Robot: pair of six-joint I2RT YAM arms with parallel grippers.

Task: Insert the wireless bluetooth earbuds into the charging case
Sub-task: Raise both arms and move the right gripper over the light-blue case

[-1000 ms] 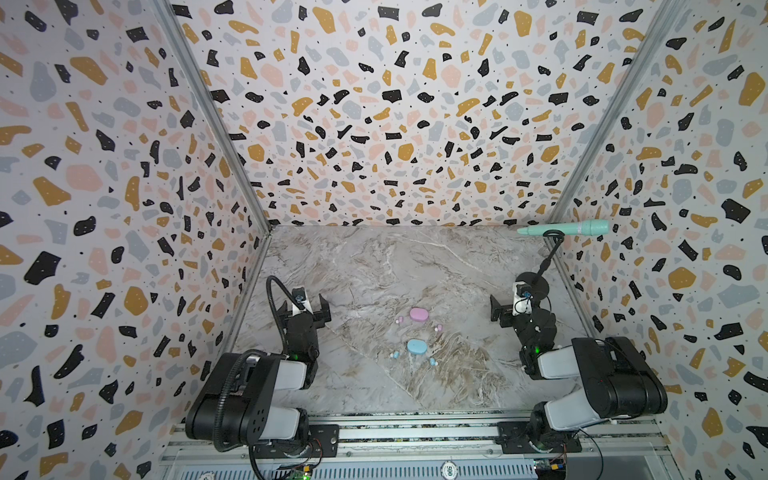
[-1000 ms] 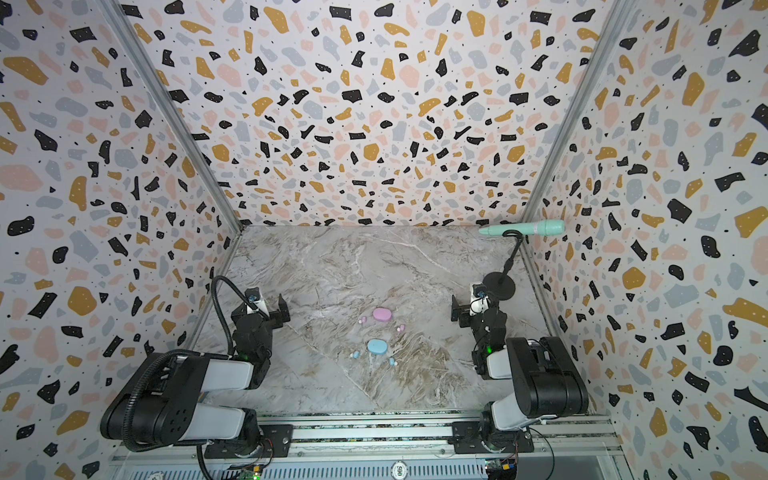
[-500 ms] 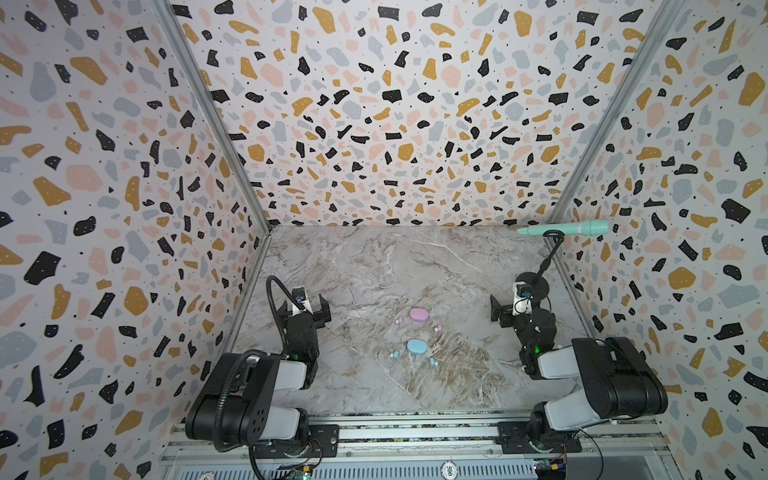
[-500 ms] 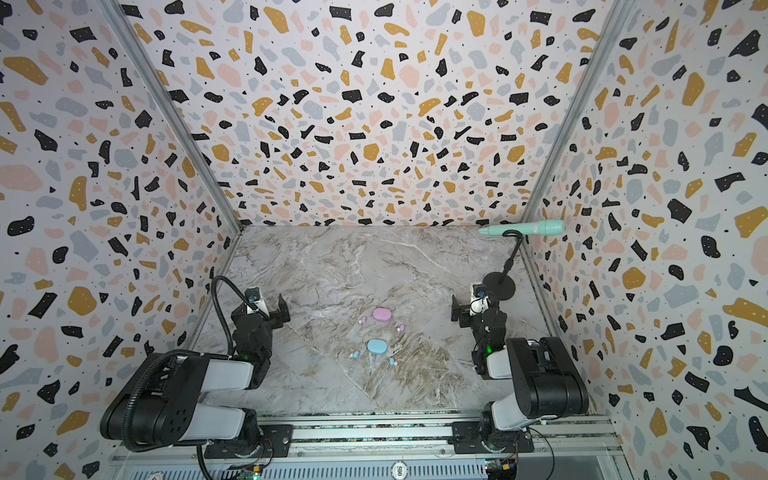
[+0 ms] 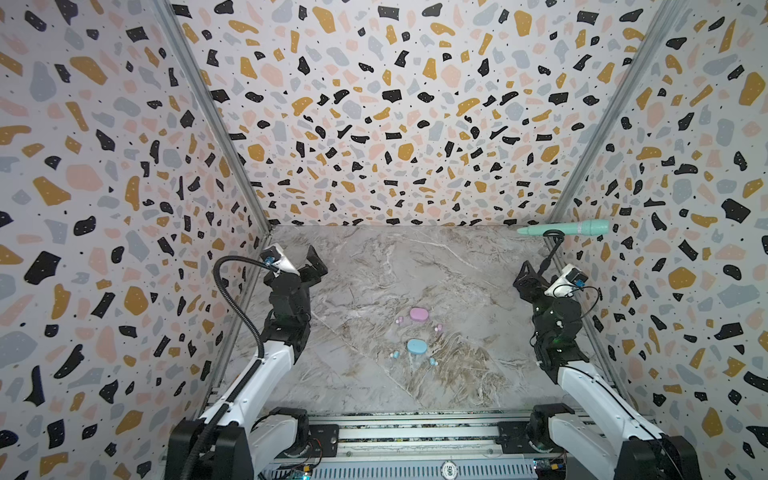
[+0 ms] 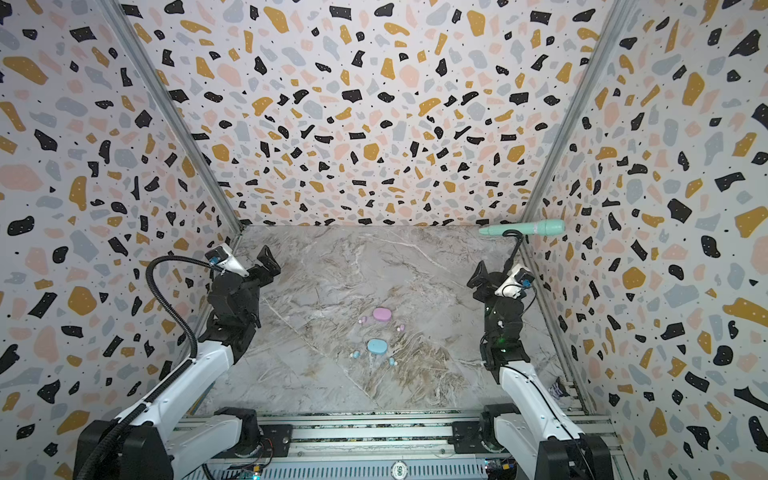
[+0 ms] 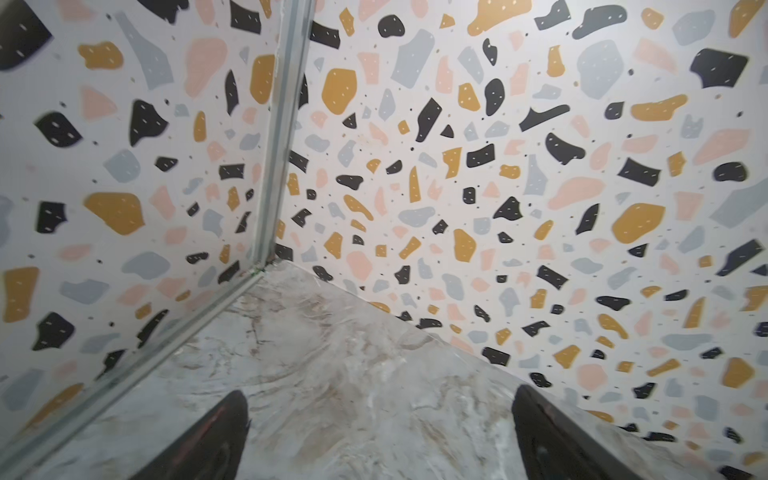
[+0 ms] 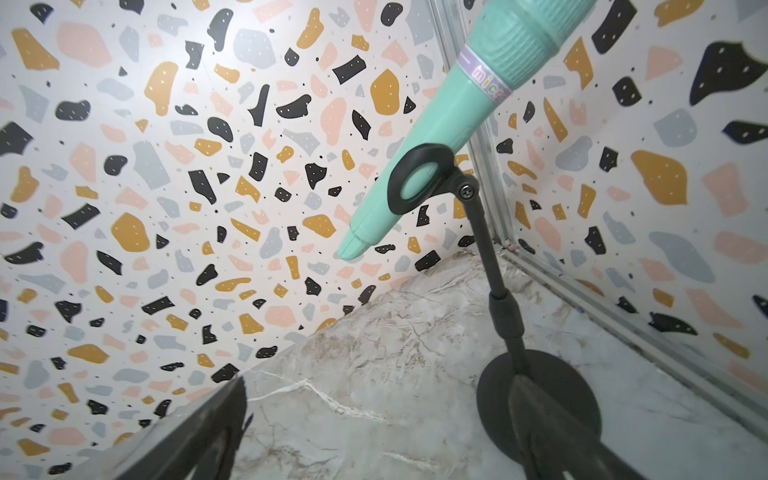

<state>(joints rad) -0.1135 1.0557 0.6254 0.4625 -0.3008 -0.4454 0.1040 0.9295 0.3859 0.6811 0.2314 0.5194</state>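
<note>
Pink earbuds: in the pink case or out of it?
Out. In both top views, one pink earbud lies on the table beside the pink case, the second pink earbud on its other side.

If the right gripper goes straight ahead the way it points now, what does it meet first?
Most likely the black microphone stand: its round base lies just ahead of the right gripper, before the corner walls. Depth is uncertain.
</note>
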